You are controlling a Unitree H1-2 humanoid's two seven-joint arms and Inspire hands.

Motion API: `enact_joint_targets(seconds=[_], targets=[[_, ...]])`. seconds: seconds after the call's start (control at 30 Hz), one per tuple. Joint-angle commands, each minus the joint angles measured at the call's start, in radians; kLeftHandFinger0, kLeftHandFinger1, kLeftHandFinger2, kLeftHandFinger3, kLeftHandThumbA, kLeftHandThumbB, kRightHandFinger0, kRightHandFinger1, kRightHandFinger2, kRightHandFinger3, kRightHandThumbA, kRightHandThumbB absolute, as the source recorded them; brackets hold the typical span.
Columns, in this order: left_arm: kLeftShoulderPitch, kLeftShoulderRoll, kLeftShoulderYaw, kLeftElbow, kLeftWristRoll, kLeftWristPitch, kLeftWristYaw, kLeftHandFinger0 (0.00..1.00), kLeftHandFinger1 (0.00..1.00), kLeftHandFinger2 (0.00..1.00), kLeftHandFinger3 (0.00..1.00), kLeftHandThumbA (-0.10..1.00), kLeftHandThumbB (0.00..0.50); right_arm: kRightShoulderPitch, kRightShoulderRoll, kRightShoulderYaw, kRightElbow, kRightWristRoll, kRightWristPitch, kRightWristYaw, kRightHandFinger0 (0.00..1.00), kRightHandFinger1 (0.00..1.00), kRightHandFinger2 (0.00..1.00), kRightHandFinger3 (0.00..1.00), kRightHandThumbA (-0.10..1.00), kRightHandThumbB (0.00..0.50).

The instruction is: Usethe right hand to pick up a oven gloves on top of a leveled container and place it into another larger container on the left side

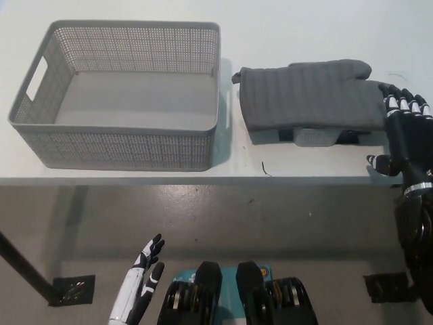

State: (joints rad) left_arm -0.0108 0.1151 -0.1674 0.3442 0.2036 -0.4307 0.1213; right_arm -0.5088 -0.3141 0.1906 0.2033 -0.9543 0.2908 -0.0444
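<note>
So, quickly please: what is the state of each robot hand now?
Left robot hand: open, holding nothing, resting low.
Right robot hand: open, at the oven glove, not gripping it.

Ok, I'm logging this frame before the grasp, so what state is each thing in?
oven glove: lying flat on the small container, not gripped
small container: mostly covered
large basket: upright, empty
right hand: open, at the glove's right end
left hand: open, resting low

white table (135,175), grey floor (270,223), black floor plate (73,290)
</note>
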Motion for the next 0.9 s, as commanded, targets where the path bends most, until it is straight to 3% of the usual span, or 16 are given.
enact_joint_targets(seconds=[0.0, 0.63, 0.87], targets=[[0.0, 0.014, -0.011, -0.012, 0.004, -0.039, 0.025, 1.0, 1.0, 1.0, 1.0, 1.0, 0.17, -0.074, -0.014, -0.005, 0.015, 0.012, -0.007, -0.041, 1.0, 1.0, 1.0, 1.0, 1.0, 0.238], [0.002, 0.014, -0.022, -0.007, 0.013, -0.039, 0.035, 1.0, 1.0, 1.0, 1.0, 1.0, 0.187, -0.214, -0.003, 0.01, 0.18, 0.042, -0.045, -0.111, 1.0, 1.0, 1.0, 1.0, 1.0, 0.224], [0.005, 0.016, -0.025, -0.015, 0.012, -0.039, 0.035, 1.0, 1.0, 1.0, 1.0, 1.0, 0.152, -0.25, 0.009, 0.017, 0.295, 0.074, -0.077, -0.162, 1.0, 1.0, 1.0, 1.0, 1.0, 0.208]])
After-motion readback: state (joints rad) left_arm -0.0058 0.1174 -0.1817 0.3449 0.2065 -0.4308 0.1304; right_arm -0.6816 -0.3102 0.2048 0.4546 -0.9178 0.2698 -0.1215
